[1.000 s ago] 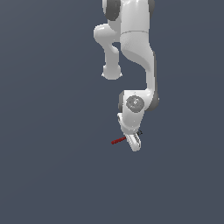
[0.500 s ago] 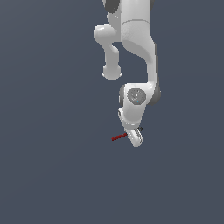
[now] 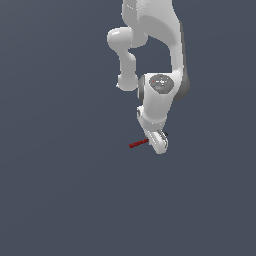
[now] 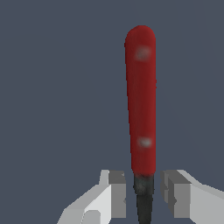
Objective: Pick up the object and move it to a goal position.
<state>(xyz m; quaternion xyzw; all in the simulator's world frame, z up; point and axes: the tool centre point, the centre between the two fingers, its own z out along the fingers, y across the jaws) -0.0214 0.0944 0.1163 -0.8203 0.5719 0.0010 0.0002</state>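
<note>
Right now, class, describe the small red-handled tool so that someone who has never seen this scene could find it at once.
Start at the big white robot arm hanging over the plain dark grey floor and follow it down to its white two-fingered gripper. The small red-handled tool lies between the fingertips, its thin dark shaft in the gap and its handle pointing away. It is the only red thing here.

A red-handled stick (image 4: pixel 141 100) with a dark shaft, white-and-grey tool (image 4: pixel 143 197), dark blue-grey ground (image 3: pixel 60 175).
</note>
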